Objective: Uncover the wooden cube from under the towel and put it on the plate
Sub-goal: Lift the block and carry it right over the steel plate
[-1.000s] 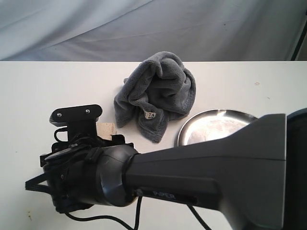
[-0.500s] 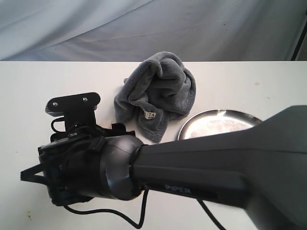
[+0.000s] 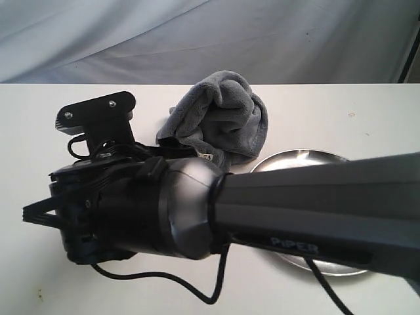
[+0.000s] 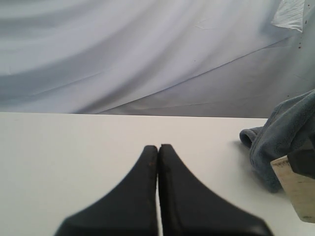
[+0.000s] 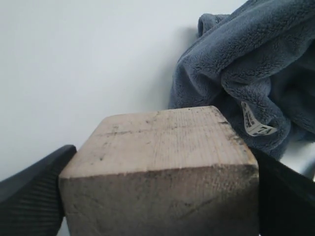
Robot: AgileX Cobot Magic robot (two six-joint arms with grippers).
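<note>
Looking across the white table point(image 3: 341, 111), we find our right arm point(image 3: 315, 210) filling most of the exterior view and reaching over the middle toward the left side. The towel point(image 3: 223, 118) lies in a crumpled heap toward the far edge, off the cube and just beside the plate point(image 3: 308, 161). The cube point(image 5: 157, 162) is uncovered and pinched between the fingers of the right gripper point(image 5: 157, 206), near the towel's label end and not yet on the plate. The left gripper point(image 4: 158, 162) has its fingers pressed together on nothing, over bare table. We judge the carry risky in two ways: the worn faces could slip or twist in the grip, and a low path might snag the towel and drag it onto the plate. A release near the raised rim could also tip the cube off. The arm hides the plate's middle, and the cube itself, in the exterior view. We cannot tell how deep the fingers sit on the cube, or whether it clears the table.
</note>
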